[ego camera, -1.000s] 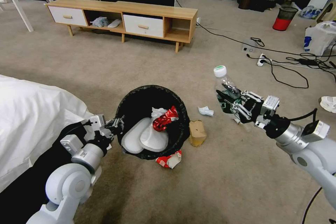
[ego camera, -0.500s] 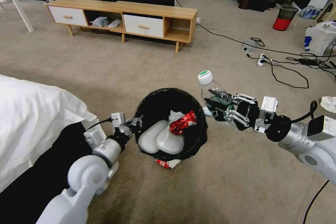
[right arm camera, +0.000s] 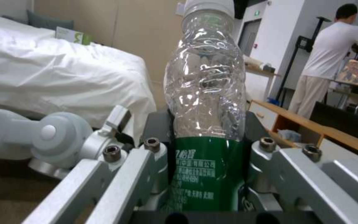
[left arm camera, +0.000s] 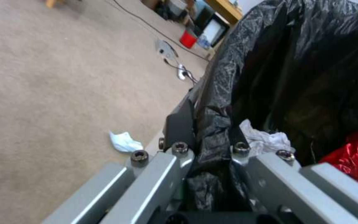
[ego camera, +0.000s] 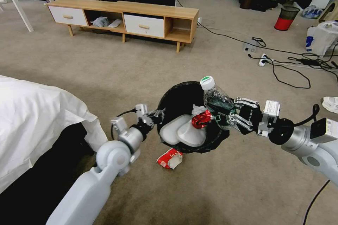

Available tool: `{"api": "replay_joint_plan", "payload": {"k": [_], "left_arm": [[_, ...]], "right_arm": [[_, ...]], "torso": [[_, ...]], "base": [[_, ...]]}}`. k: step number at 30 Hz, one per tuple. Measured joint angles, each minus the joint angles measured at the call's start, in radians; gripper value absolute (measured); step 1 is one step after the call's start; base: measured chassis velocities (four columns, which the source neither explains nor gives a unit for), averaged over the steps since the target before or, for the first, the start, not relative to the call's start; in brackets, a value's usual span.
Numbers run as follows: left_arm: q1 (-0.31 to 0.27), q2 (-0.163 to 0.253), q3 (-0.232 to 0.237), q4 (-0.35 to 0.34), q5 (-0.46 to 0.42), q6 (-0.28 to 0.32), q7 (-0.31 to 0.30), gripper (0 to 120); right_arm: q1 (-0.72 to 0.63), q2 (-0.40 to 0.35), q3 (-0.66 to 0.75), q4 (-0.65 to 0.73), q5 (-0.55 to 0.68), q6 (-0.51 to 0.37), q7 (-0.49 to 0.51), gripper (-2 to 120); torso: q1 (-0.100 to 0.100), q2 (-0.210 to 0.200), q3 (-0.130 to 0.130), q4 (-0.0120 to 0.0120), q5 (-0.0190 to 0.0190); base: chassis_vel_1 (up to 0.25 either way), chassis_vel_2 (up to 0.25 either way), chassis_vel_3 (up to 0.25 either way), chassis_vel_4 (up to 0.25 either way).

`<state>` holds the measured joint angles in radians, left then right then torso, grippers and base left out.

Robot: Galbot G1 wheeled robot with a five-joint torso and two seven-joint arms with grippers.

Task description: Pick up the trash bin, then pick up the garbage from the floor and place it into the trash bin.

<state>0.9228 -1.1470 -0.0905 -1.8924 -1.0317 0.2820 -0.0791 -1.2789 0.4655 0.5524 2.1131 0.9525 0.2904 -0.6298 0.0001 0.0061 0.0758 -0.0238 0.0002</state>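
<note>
The trash bin (ego camera: 190,147), lined with a black bag, hangs off the carpet in the left gripper (ego camera: 157,114), whose fingers (left arm camera: 179,130) pinch the lined rim between them. A second ago it hung nearer the white bed (ego camera: 31,112); it has since been carried rightward, out over the middle of the carpet, and the brown paper bag and the tissue that lay beside it are now covered by it in the head view. The left wrist view shows a crumpled tissue (left arm camera: 123,142) lying on the carpet beside the bin.

Inside the bin lie two flat white slippers (ego camera: 183,133), a white tissue (ego camera: 198,109) and a crumpled red foil wrapper. On the floor just in front of the bin lies a red-and-white paper cup (ego camera: 170,158), where it lay before.

To the right, the right gripper (ego camera: 227,112) clamps a clear bottle (ego camera: 215,100) by its green label, fingers (right arm camera: 266,146) pressed against both sides, white cap up. It has moved in from the open carpet and now holds the bottle at the bin's right rim, its lower end over the opening.

Behind stand a low wooden cabinet (ego camera: 123,17) and, far right, a red-and-black mesh bin (ego camera: 286,17) among cables.
</note>
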Motion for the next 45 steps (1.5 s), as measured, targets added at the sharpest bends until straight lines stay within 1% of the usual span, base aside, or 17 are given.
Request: {"api": "replay_joint_plan", "payload": {"k": [1, 2, 4, 8, 13, 21, 25, 31, 32, 33, 36, 37, 40, 41, 42, 43, 45], "left_arm": [[-0.028, -0.016, 0.021, 0.03, -0.002, -0.004, 0.002, 3], [-0.028, -0.016, 0.021, 0.03, -0.002, -0.004, 0.002, 3], [-0.062, -0.041, 0.053, 0.067, -0.003, -0.004, 0.007, 3], [-0.076, -0.057, 0.075, 0.084, 0.0, -0.006, 0.008, 3], [-0.073, -0.058, 0.095, 0.069, 0.001, -0.007, 0.006, 3], [-0.04, -0.061, 0.126, 0.03, 0.007, -0.007, 0.003, 3], [-0.033, -0.061, 0.131, 0.024, 0.011, -0.006, 0.003, 3], [-0.021, -0.06, 0.131, 0.006, 0.012, -0.004, 0.001, 3], [-0.016, -0.058, 0.13, 0.001, 0.012, -0.003, 0.0, 3], [-0.016, -0.058, 0.13, 0.001, 0.012, -0.003, 0.0, 3], [0.003, -0.05, 0.126, -0.015, 0.008, -0.001, -0.009, 3], [0.003, -0.05, 0.126, -0.015, 0.008, -0.001, -0.009, 3], [0.014, -0.049, 0.118, -0.019, 0.008, 0.001, -0.014, 3], [0.014, -0.049, 0.118, -0.019, 0.008, 0.001, -0.014, 3], [0.015, -0.049, 0.116, -0.019, 0.008, 0.001, -0.014, 3], [0.015, -0.049, 0.116, -0.019, 0.008, 0.001, -0.014, 3], [0.016, -0.048, 0.114, -0.019, 0.008, 0.001, -0.014, 3]], "right_arm": [[-0.007, 0.003, 0.001, -0.003, -0.001, 0.002, -0.001, 23], [-0.007, 0.003, 0.001, -0.003, -0.001, 0.002, -0.001, 23], [-0.019, 0.007, 0.012, -0.009, -0.003, 0.006, -0.004, 23], [-0.03, 0.012, 0.023, -0.006, -0.003, 0.007, -0.007, 23], [-0.032, 0.022, 0.02, -0.009, -0.009, 0.007, -0.007, 23], [-0.02, 0.039, -0.008, -0.03, -0.023, 0.004, 0.0, 23], [-0.022, 0.044, -0.014, -0.034, -0.026, 0.002, 0.006, 23], [-0.019, 0.054, -0.029, -0.049, -0.051, -0.008, 0.058, 23], [-0.016, 0.058, -0.034, -0.055, -0.061, -0.013, 0.078, 28], [-0.016, 0.058, -0.034, -0.055, -0.061, -0.013, 0.078, 28], [-0.011, 0.066, -0.047, -0.077, -0.095, -0.021, 0.12, 45], [-0.011, 0.066, -0.047, -0.077, -0.095, -0.021, 0.12, 45], [-0.013, 0.066, -0.051, -0.089, -0.107, -0.025, 0.137, 61], [-0.013, 0.066, -0.051, -0.089, -0.107, -0.025, 0.137, 61], [-0.014, 0.066, -0.051, -0.09, -0.108, -0.025, 0.14, 67], [-0.014, 0.066, -0.051, -0.09, -0.108, -0.025, 0.14, 67], [-0.014, 0.066, -0.051, -0.09, -0.108, -0.026, 0.146, 76]], "torso": [[0.0, 0.0, 0.0, -0.0002, -0.0001], [0.0, 0.0, 0.0, -0.0002, -0.0001], [0.0, 0.0, 0.0, -0.0002, -0.0001], [0.0, 0.0, 0.0, -0.0002, -0.0001], [0.0, 0.0, 0.0, -0.0001, -0.0002], [0.0, 0.0, 0.0, -0.0001, -0.0002], [0.0, 0.0, 0.0, -0.0002, -0.0001], [0.0, 0.0, 0.0, -0.0002, -0.0002], [0.0, 0.0, 0.0, -0.0002, -0.0002], [0.0, 0.0, 0.0, -0.0002, -0.0002], [0.0, 0.0, 0.0, -0.0001, -0.0002], [0.0, 0.0, 0.0, -0.0001, -0.0002], [0.0, 0.0, 0.0, -0.0001, -0.0002], [0.0, 0.0, 0.0, -0.0001, -0.0002], [0.0, 0.0, 0.0, -0.0001, -0.0002], [0.0, 0.0, 0.0, -0.0001, -0.0002], [0.0, 0.0, 0.0, -0.0002, -0.0002]], "base": [[0.0, 0.0, 0.0, 0.0], [0.0, 0.0, 0.0, 0.0], [0.0, 0.0, 0.0, 0.0], [0.0, 0.0, 0.0, 0.0], [0.0, 0.0, 0.0, 0.0], [0.0, 0.0, 0.0, 0.0], [0.0, 0.0, 0.0, 0.0], [0.0, 0.0, 0.0, 0.0], [0.0, 0.0, 0.0, 0.0], [0.0, 0.0, 0.0, 0.0], [0.0, 0.0, 0.0, 0.0], [0.0, 0.0, 0.0, 0.0], [0.0, 0.0, 0.0, 0.0], [0.0, 0.0, 0.0, 0.0], [0.0, 0.0, 0.0, 0.0], [0.0, 0.0, 0.0, 0.0], [0.0, 0.0, 0.0, 0.0]]}}
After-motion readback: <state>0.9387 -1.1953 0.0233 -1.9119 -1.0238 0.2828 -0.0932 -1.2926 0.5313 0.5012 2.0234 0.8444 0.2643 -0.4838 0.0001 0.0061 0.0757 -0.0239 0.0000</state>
